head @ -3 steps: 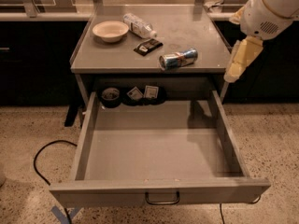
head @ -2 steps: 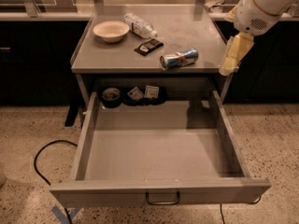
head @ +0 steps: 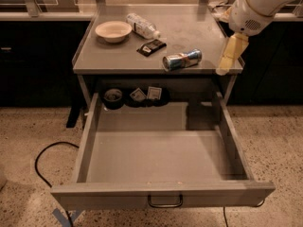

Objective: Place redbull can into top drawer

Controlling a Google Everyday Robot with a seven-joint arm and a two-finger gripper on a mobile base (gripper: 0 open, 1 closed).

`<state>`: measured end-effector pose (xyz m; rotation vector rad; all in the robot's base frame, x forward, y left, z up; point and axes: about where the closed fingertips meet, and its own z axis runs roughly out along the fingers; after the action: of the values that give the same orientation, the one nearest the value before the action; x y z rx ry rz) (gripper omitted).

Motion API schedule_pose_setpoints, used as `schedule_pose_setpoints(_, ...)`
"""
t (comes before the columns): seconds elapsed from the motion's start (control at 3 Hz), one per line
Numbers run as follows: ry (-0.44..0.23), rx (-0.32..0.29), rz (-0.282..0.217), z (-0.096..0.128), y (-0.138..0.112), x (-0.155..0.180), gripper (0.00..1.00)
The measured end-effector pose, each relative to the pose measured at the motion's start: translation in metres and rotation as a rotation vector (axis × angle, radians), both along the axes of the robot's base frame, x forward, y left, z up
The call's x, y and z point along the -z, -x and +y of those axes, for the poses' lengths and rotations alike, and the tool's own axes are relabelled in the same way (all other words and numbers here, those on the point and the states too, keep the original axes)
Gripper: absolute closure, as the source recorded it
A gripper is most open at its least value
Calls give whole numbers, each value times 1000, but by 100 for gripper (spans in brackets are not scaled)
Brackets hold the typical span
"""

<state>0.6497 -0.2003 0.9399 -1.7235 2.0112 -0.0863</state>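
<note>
Grey metal table (head: 118,63), seen from above & in front. The redbull can (head: 182,60) lies on its side on the tabletop, right of centre, near the front edge. Just right of it, not touching, the cream gripper (head: 230,56) hangs pointing down at the table's front-right corner. It is spread wide. Further back on top: a bowl (head: 113,30), water bottle (head: 142,26) & dark packet (head: 151,46). Below, the top drawer (head: 227,141) stands wide open toward the viewer, flat bottom showing across middle & front. A tape roll (head: 113,96) & small packets (head: 146,94) sit at its back, under the tabletop. Loop handle (head: 164,201) at centre front.
</note>
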Motion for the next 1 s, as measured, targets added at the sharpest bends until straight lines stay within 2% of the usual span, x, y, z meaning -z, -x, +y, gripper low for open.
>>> schedule_pose_setpoints(0.67, 9, -141, 22, 44, -51, 29, 0)
schedule_pose_setpoints(1.0, -2, -175, 63, 55, -73, 54, 0)
